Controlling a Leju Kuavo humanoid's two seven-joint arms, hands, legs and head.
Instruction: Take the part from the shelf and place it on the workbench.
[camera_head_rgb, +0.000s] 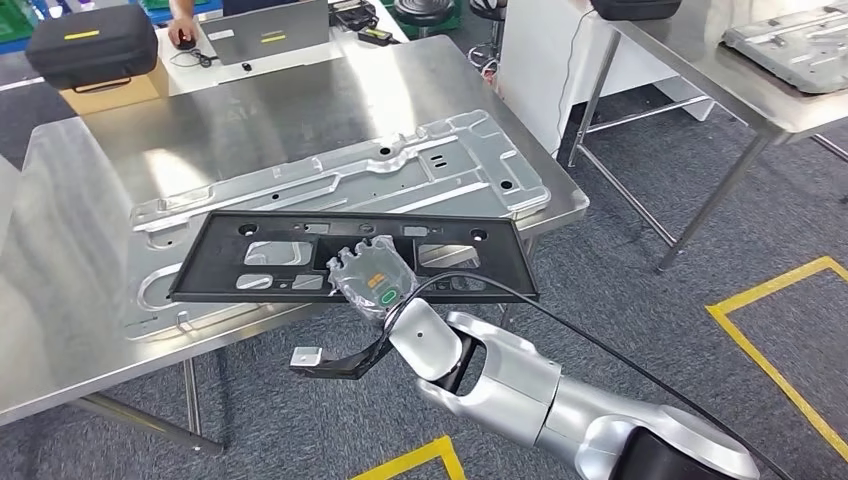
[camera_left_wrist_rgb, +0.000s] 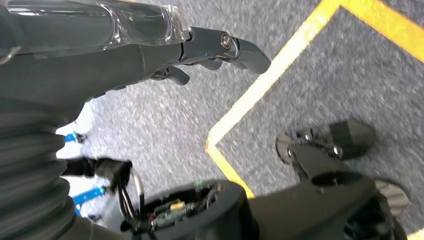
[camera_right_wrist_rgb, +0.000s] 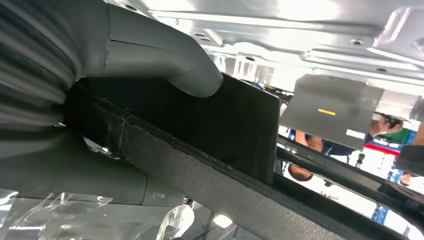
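Note:
The part is a flat black plastic frame (camera_head_rgb: 215, 262) with several cut-outs. It hangs level just above the near edge of the steel workbench (camera_head_rgb: 250, 110), over a silver stamped panel (camera_head_rgb: 400, 170) that lies there. My right hand (camera_head_rgb: 372, 277), wrapped in clear film, grips the frame at the middle of its near edge. In the right wrist view the grey thumb (camera_right_wrist_rgb: 165, 65) presses on the black frame (camera_right_wrist_rgb: 235, 125), with fingers beneath it. My left hand (camera_left_wrist_rgb: 125, 50) hangs over the grey carpet and holds nothing; its fingers (camera_left_wrist_rgb: 235, 47) are loosely extended.
A black case (camera_head_rgb: 90, 45) on a cardboard box, a grey laptop (camera_head_rgb: 265, 35) and a person's hand (camera_head_rgb: 180, 30) are at the far end of the bench. A second steel table (camera_head_rgb: 720, 70) stands to the right. Yellow tape (camera_head_rgb: 780, 340) marks the carpet.

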